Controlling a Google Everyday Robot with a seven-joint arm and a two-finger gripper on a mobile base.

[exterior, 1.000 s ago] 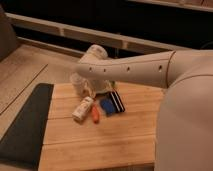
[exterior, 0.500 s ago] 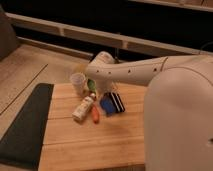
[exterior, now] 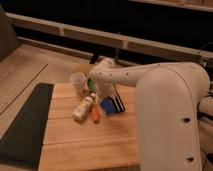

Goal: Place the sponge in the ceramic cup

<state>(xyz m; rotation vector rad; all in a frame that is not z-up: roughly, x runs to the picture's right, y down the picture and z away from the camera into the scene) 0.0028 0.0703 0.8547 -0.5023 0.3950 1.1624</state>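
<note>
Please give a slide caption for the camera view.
Robot gripper hangs over the wooden table, between the ceramic cup and the sponge.

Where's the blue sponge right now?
In the camera view, the sponge lies on the wooden board, between the orange item and the striped black block, just below the claw.

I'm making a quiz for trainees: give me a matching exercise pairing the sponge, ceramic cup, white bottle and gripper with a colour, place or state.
1 sponge
2 ceramic cup
3 white bottle
4 gripper

a standing upright
b low between cup and sponge
c blue
d lying on its side

Pairs: 1-c, 2-a, 3-d, 4-b
</note>
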